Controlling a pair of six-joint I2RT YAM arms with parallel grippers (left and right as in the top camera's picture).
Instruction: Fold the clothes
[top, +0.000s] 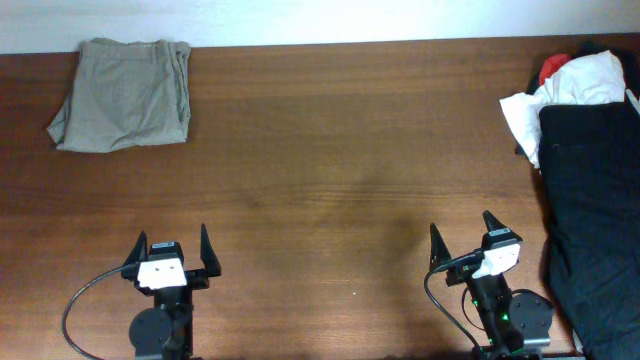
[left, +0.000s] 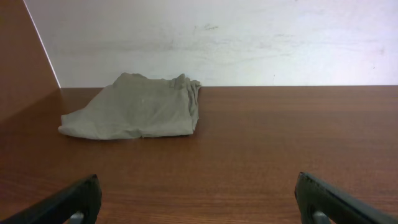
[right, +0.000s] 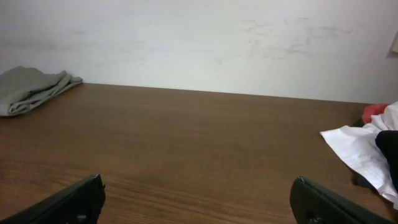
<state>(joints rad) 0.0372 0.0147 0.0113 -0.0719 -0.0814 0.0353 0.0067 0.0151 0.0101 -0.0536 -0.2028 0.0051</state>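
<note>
Left gripper (top: 172, 240) and right gripper (top: 460, 228) both sit at the near edge of the bench (top: 320, 150), fingers spread wide and holding nothing.

One folded khaki garment (top: 125, 95) lies at the far left corner, judged finished. The unfolded pile sits at the right edge: a black garment (top: 590, 200) running towards the near right corner, a white garment (top: 575, 85) beyond it, and a red garment (top: 553, 68) showing at the far right corner.

Judged step: fetch the next item. The right arm is nearest.

Recommendation: pinch a single layer at the white garment's free edge and draw it to the bare middle. Flatten it with both grippers before creasing, and avoid dragging the black garment along.
</note>
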